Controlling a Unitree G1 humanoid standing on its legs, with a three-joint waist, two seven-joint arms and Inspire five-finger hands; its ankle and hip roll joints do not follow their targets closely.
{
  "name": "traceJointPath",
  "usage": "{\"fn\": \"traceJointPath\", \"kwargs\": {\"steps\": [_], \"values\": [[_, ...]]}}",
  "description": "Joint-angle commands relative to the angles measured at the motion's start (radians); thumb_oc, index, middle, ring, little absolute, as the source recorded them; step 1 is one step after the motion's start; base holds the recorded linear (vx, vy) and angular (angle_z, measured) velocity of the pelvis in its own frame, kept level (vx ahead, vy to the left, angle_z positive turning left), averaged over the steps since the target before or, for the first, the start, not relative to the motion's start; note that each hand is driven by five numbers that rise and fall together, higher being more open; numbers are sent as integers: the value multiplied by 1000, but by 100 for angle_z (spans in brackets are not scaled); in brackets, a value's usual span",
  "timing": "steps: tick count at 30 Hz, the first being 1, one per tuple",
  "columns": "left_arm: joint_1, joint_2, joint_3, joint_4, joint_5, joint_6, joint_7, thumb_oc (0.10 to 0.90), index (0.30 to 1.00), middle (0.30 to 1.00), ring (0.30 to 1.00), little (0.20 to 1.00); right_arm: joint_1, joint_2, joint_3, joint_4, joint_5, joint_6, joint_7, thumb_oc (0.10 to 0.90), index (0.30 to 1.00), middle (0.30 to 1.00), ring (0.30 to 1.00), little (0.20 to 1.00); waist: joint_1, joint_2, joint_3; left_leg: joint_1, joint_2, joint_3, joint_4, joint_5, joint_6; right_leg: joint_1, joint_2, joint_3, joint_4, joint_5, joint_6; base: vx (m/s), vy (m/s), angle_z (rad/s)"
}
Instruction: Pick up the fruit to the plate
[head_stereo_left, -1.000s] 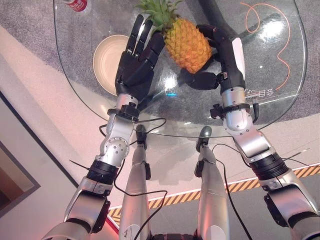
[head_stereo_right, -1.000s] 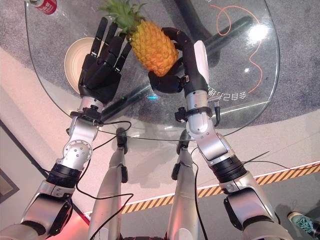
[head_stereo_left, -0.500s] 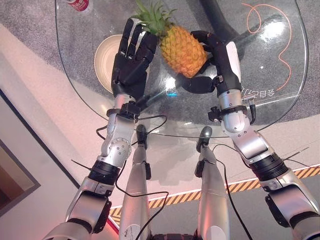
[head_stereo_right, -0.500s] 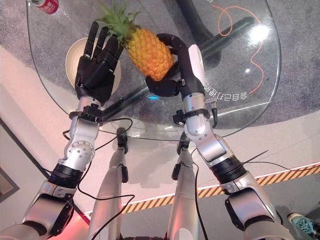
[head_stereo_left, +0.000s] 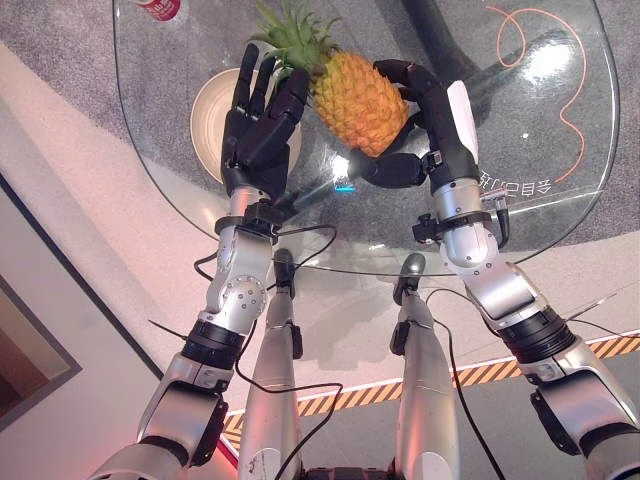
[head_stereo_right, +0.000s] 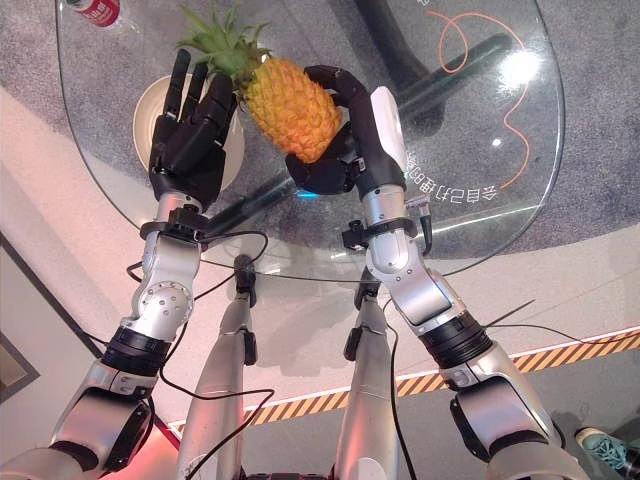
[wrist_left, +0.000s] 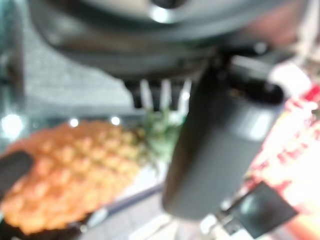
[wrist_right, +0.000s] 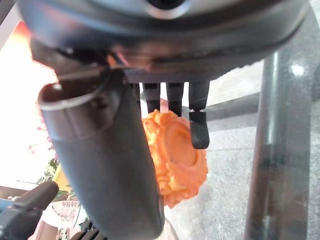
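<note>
Right hand (head_stereo_left: 420, 130) curls around the pineapple (head_stereo_left: 362, 100) above the glass worktop (head_stereo_left: 560, 120), left hand (head_stereo_left: 262, 125) open beside its crown; the heavy fruit could slip short of the plate (head_stereo_left: 208, 125).

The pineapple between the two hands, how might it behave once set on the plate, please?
The pineapple looks rigid and bulky, probably heavy. Its rounded body would likely roll on the shallow plate. The right hand curls round its base, so slipping seems unlikely.

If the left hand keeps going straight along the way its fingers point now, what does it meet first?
Most likely the pineapple's green leaves, just past the left hand's straight fingertips. The plate lies under the hand, so it probably passes over that. Depth is unclear.
</note>
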Motion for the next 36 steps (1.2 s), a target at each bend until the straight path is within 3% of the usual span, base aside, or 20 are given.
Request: {"fn": "traceJointPath", "kwargs": {"steps": [1,10,36], "values": [[-90,-9,16,-144,18,-31,-105,800,900,900,900,900,-138,7,17,-233,-36,-129,28,100,300,300,300,200,-11,2,-16,-13,-51,8,43,-42,18,51,21,-51,-80,31,4,0,0,0],[-102,-1,-8,-149,-4,-21,-199,800,900,900,900,900,-145,3,40,-220,-27,-126,39,100,300,300,300,200,-14,6,-16,-12,-50,12,37,-39,19,49,20,-48,-82,34,5,0,0,0],[-130,18,-46,-144,-82,34,-254,800,900,900,900,900,-192,-18,99,-248,12,-124,151,100,300,300,300,200,-14,5,-16,-2,-50,14,27,-36,19,59,21,-49,-92,37,6,0,0,0]]}}
